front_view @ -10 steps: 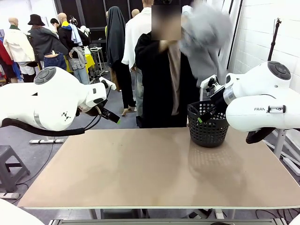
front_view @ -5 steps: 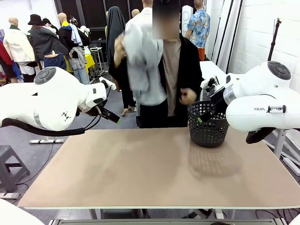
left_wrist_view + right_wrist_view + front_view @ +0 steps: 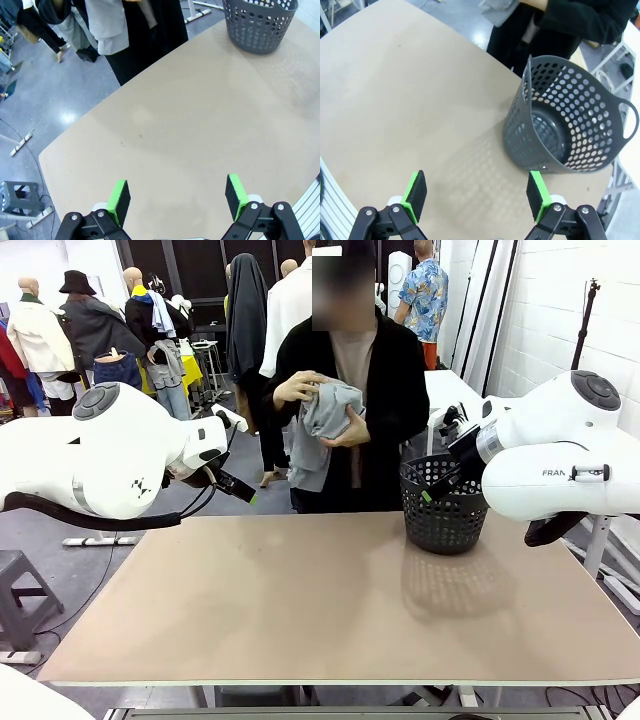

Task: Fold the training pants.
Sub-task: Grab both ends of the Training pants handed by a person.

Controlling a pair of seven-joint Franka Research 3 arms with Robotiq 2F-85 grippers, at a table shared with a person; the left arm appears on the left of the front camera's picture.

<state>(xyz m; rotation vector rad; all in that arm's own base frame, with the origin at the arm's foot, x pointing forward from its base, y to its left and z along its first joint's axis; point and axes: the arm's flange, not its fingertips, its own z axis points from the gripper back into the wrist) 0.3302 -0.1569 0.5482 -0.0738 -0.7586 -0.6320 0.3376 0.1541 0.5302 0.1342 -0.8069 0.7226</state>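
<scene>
Training pants (image 3: pixel 325 418) of light grey soft fabric are bunched in a loose bundle against the chest of the person standing at twelve o'clock across the table (image 3: pixel 300 610). One hand (image 3: pixel 297 390) grips the bundle from above, the other hand (image 3: pixel 347 433) supports it from below, and a length of cloth hangs down beneath. No part of the training pants touches the table, and no neat fold shows in them, so I judge the task barely begun: the pants have yet to be laid out flat, and every fold is left to do.

The left end effector (image 3: pixel 177 192) hangs above the table's nine o'clock side, its green-padded fingers spread wide with nothing between them. The right end effector (image 3: pixel 476 192) hangs at the three o'clock side, just as wide apart and equally empty, looking down at the bare wood-coloured top.

One container is present: a black perforated plastic basket (image 3: pixel 570 120) with loop handles, standing upright on the table at about two o'clock, near the far edge and close to the right arm. Seen from the right wrist, its dark floor is bare, so as far as can be seen it holds nothing. The brown table top between the arms carries no garment.
</scene>
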